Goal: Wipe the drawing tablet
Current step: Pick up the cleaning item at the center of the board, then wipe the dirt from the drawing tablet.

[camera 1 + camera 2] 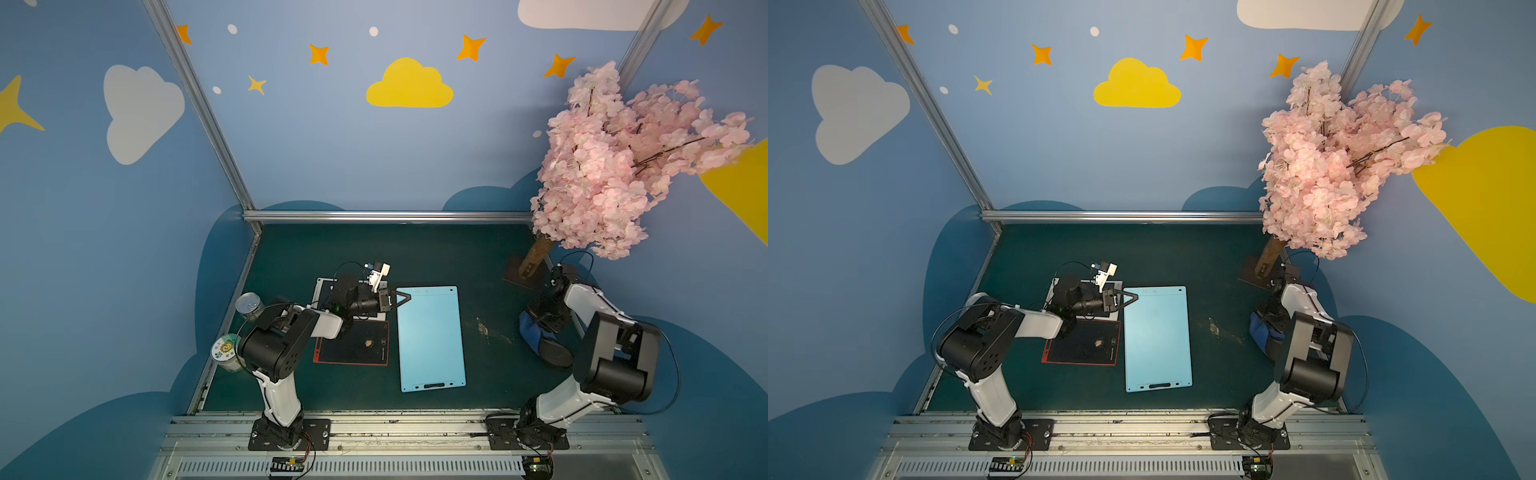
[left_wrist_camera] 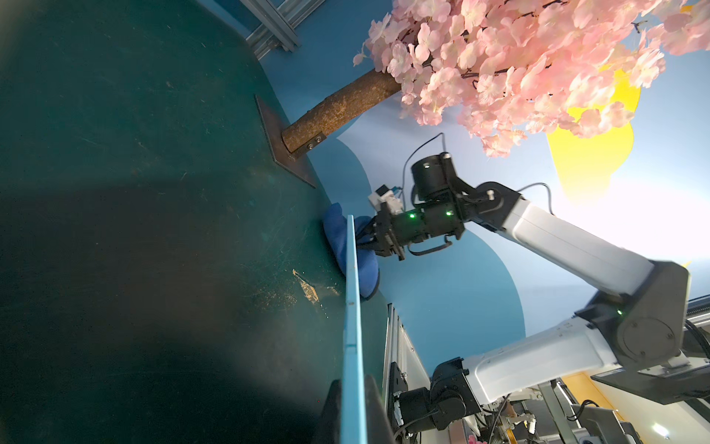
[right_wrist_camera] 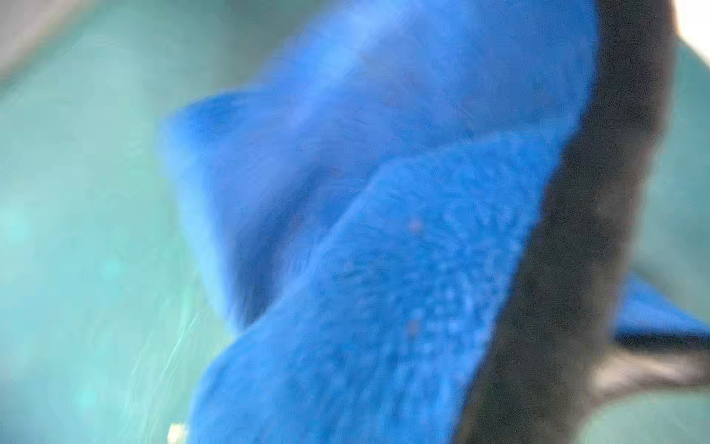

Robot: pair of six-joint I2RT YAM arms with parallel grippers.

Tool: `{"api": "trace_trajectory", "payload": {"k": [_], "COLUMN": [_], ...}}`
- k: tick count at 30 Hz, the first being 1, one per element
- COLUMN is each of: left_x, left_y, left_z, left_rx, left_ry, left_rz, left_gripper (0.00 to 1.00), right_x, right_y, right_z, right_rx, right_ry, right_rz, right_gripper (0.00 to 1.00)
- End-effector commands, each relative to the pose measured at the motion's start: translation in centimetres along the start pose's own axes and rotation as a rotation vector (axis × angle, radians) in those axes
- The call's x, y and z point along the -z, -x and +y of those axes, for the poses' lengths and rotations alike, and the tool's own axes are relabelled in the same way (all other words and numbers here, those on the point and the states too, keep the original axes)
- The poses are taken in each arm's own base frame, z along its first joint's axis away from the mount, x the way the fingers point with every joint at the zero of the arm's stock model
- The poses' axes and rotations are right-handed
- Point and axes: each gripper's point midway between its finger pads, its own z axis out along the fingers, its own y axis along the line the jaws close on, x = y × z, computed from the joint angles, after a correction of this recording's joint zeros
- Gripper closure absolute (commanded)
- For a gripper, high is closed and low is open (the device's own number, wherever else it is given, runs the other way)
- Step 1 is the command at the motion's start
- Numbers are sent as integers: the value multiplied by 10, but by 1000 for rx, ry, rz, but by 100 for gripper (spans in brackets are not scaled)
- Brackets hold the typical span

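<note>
The light blue drawing tablet [image 1: 430, 336] [image 1: 1156, 336] lies lengthwise in the middle of the green mat. My left gripper [image 1: 405, 298] [image 1: 1133, 297] is shut on its far left corner. In the left wrist view the tablet's thin edge [image 2: 352, 307] runs between the two dark fingers [image 2: 332, 407]. A blue cloth [image 1: 530, 332] [image 1: 1260, 334] [image 2: 336, 234] is bunched on the mat to the right of the tablet. My right gripper [image 1: 540, 322] [image 2: 365, 238] is shut on it. The cloth [image 3: 384, 250] fills the right wrist view and hides the jaws.
A red-framed black tablet [image 1: 353, 345] and a white-framed one [image 1: 322, 291] lie under my left arm. Two cans [image 1: 248, 305] [image 1: 226, 353] stand at the mat's left edge. A pink blossom tree [image 1: 615, 166] rises from the back right corner. A scuff [image 1: 482, 328] marks the mat.
</note>
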Motion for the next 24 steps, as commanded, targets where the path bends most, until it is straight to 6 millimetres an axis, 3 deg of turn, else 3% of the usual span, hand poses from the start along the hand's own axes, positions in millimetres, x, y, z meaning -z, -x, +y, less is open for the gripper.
{"api": "trace_trajectory", "payload": {"k": [1,5,11,18,24], "left_x": [-3,-2,-2,-2,-2], "left_y": [4,5,6,5,6], "left_z": [0,3,3,5,4], "left_rx": [-18,-5,2,4,8], "left_ry": [-9,-5,-2,-1,-4], "left_rz": [7,2,0,3,1], "left_gripper": [97,97,97,97,97], "right_x": [67,126,170,173,148], "right_y": [1,-37,-98,-145,-172], "right_z": [17,60,101,153,205], "right_rx": [109,290,494,647,719], "right_ry": [98,398,688,804,790], "right_rz": [-151,-212,-167,-61,-20], "right_gripper": [100,100,100,100,100]}}
